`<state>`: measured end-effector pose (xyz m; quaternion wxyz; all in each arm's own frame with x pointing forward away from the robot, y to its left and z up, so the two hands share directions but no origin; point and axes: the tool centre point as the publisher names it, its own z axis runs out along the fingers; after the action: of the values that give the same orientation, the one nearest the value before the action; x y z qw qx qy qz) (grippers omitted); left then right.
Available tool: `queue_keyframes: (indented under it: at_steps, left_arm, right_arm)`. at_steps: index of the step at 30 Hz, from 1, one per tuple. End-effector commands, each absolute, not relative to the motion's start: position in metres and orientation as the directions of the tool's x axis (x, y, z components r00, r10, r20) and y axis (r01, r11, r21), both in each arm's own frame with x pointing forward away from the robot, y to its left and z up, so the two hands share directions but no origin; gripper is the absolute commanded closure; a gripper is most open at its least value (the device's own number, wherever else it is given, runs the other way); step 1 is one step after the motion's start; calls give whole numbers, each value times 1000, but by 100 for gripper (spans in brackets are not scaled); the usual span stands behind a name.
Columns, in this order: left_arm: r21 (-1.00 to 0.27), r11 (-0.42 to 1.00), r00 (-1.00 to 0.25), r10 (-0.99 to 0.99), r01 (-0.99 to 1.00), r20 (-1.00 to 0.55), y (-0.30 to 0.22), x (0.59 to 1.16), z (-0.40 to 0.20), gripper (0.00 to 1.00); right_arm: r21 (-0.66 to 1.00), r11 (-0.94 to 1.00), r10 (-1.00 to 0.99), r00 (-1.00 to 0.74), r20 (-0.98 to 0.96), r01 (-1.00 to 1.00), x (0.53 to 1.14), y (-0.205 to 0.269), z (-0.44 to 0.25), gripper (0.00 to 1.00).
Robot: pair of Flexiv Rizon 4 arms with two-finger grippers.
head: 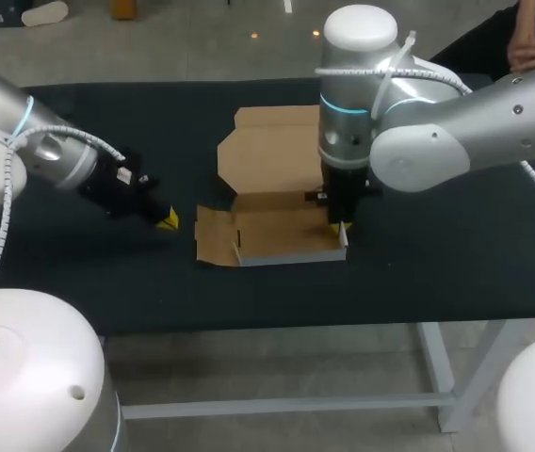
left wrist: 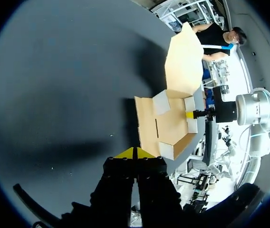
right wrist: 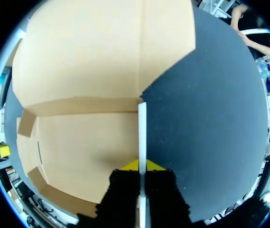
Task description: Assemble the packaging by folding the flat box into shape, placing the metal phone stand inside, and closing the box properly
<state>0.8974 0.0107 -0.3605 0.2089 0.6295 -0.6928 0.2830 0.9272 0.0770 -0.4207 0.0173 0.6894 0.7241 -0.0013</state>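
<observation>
**At table centre: box half-raised, right gripper on its side wall**

At the middle of the black table (head: 456,245) sits the cardboard box (head: 267,235), partly folded. Its lid (head: 272,151) lies flat and open at 12 o'clock from the tray. The front wall (head: 291,256) stands up at 6 o'clock, pale edge showing. The left flap (head: 213,235) lies flat at 9 o'clock. The tray floor shows plain cardboard with a short slit near that flap.

The right arm (head: 456,132) comes in from 3 o'clock and drops straight down onto the tray's 3 o'clock edge. It covers the lid's 3 o'clock part and the tray corner beneath it. In the head view the right gripper (head: 339,226) shows only a speck of yellow at the wall's corner, and the wrist body hides the rest. In the right wrist view the side wall (right wrist: 142,133) runs edge-on between the two fingers, with a dark finger body tight against it on each side. The gripper is pinching that wall. The wall's near end is lost between the fingers.

The left gripper (head: 167,220) sits at 9 o'clock from the box, near the left flap but apart from it. It is held clear of the cloth. In the left wrist view its yellow tips are pressed together with nothing between them. The box lies ahead of them, and a yellow tip of the right gripper shows at the box's far wall. The left arm (head: 23,141) is cut off at the view's edge.
</observation>
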Motion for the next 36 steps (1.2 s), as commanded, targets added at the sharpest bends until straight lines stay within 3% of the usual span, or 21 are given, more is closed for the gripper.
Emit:
queue_keyframes:
  at_steps: [1,36]
  left_arm:
    - [-146,71,-153,-710,-987,687,16,905,-380,100]
    - [-162,179,-239,-616,-970,751,-20,915,-409,100]
  right_arm:
    - [18,50,998,-49,-29,999,928,78,-421,100]
    - [18,50,998,-49,-29,999,928,78,-421,100]
